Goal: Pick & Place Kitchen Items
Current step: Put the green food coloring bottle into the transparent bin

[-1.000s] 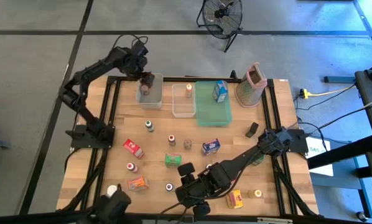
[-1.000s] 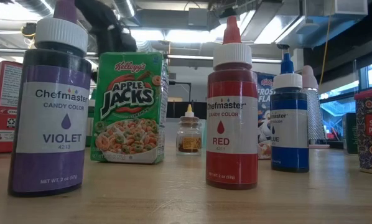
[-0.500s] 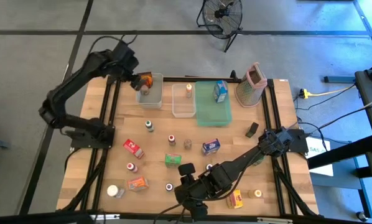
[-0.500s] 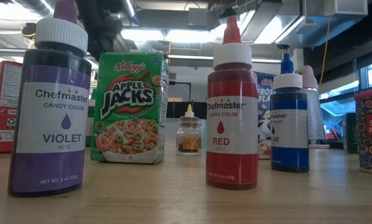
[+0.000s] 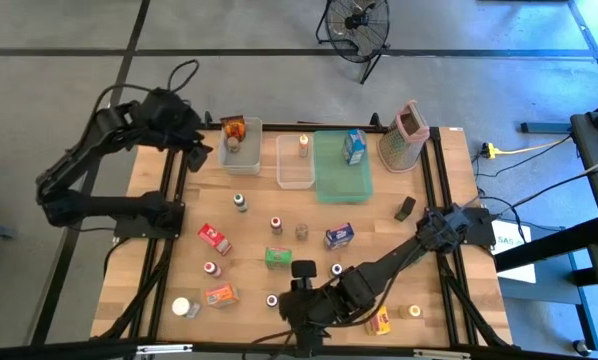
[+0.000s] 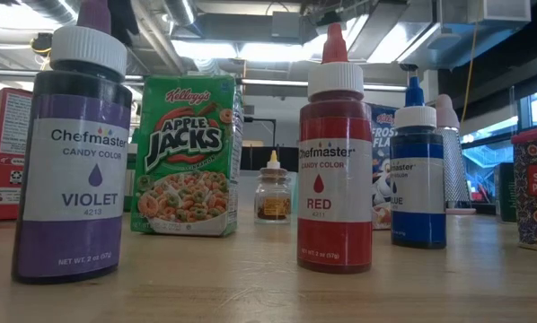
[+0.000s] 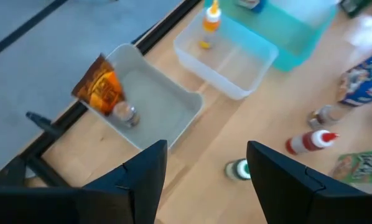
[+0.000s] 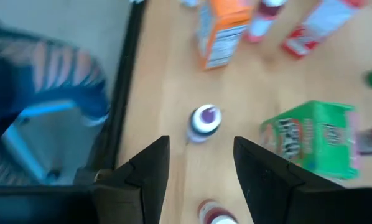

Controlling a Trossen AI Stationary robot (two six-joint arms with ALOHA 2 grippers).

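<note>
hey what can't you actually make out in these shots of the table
- Orange packet in the clear bin: label blurred, left wrist view.
- Frosted Flakes box: mostly hidden behind the red bottle, low view.
- Red box: cut off by the edge, low view.
- Small jar: contents too small, high view.

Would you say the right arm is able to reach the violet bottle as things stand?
Probably yes. The right end effector is open and hovers above the violet bottle, with bare wood around the bottle; the green cereal box stands clear to one side.
</note>
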